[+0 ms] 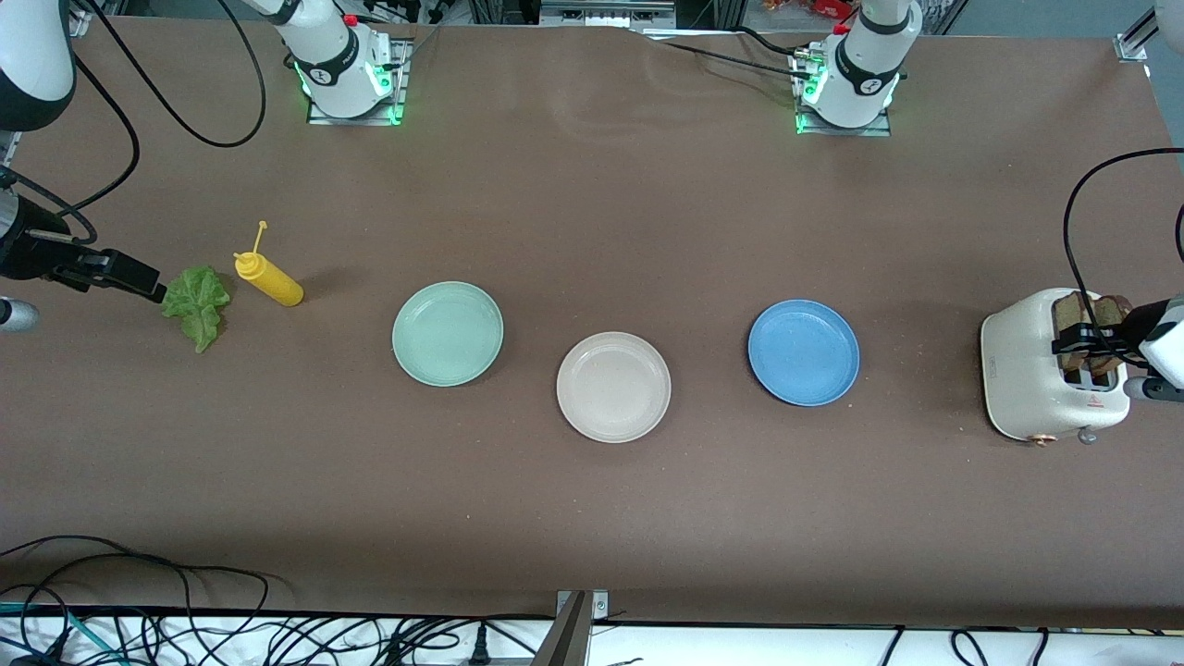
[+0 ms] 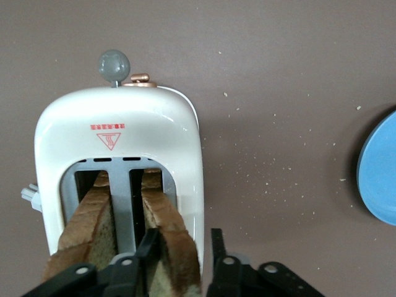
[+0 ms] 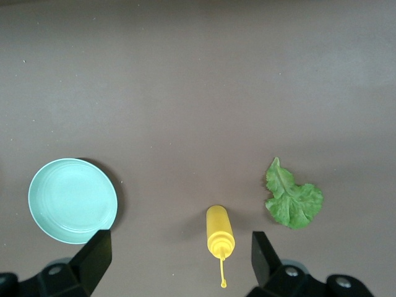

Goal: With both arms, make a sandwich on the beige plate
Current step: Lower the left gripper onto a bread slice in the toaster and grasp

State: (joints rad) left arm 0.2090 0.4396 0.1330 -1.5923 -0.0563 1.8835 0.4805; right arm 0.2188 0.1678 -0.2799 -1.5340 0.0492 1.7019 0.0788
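Beige plate bare near the table's middle — nothing assembled yet.
I have the left gripper closing on a bread slice in the toaster at the left arm's edge; the right gripper, fingers spread, hangs beside the lettuce — open table between.

- Plates: 3 — mint-green plate, beige plate, blue plate
- Bread slices: 2 — slice and slice, both in the toaster
- Toaster: 1, two slots
- Lettuce: 1 leaf
- Yellow bottle: 1
- Arms: 2, one pincer each — left pincer, right pincer
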